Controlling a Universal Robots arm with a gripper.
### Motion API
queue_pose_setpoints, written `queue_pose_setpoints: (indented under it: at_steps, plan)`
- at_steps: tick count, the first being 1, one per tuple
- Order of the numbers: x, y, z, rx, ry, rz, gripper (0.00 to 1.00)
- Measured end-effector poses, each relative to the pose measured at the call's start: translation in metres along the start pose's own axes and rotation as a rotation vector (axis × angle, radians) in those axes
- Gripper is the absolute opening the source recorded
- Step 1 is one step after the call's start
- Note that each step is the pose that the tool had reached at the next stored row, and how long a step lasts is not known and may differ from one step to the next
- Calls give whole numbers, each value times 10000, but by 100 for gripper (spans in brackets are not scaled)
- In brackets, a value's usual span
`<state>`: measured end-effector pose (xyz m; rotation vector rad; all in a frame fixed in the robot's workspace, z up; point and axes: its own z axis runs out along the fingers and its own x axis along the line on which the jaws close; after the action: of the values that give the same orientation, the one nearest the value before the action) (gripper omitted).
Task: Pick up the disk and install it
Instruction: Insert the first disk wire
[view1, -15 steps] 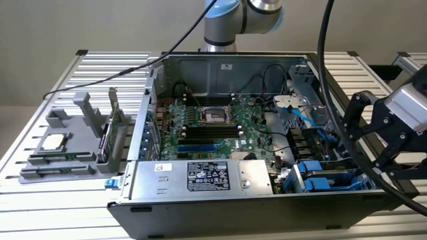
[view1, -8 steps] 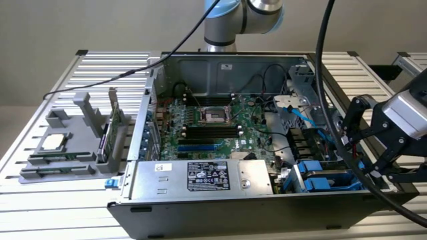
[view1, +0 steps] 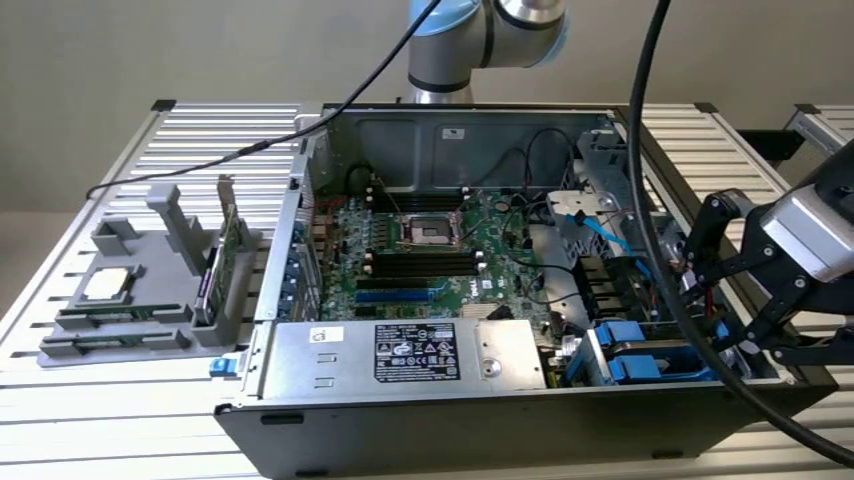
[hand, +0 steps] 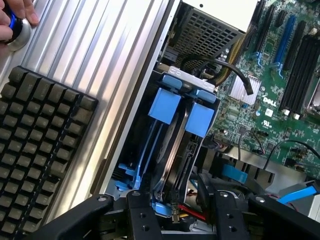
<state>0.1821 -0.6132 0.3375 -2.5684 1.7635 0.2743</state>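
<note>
Silver-grey metal disk in bright blue plastic carrier: stood on edge in corner of open black metal computer case, apparently slotted home. Black pincer: hung released just above, straddled carrier end, grasped nothing.

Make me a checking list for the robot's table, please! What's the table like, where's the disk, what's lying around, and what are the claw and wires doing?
Surface: slatted metal table carrying an open computer case.
Job's things: two blue disk carriers stand side by side in the case's drive bay; which holds the job's disk cannot be told.
Clutter: grey parts holder with a silver chip, at the exterior view's left; black keyboard beside the case.
Grippers: gripper open, fingers apart by the carriers, holding nothing.
Cables: thick black cable hanging across the case; blue cable inside.
Surroundings: a person's hand on a blue-lit button.
</note>
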Motion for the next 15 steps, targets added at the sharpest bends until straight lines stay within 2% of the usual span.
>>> queue_pose_setpoints:
  at_steps: [2,4,5,8,10,11,15]
  plan:
    - [6,6,1,6,-13,9,49]
    - [10,7,8,29,-59,2,49]
    - [11,8,11,52,-109,-3,49]
    - [13,8,17,140,-335,-35,49]
    - [18,10,18,174,-429,-48,49]
    - [22,12,18,181,-445,-50,49]
    - [33,14,28,189,-447,-43,49]
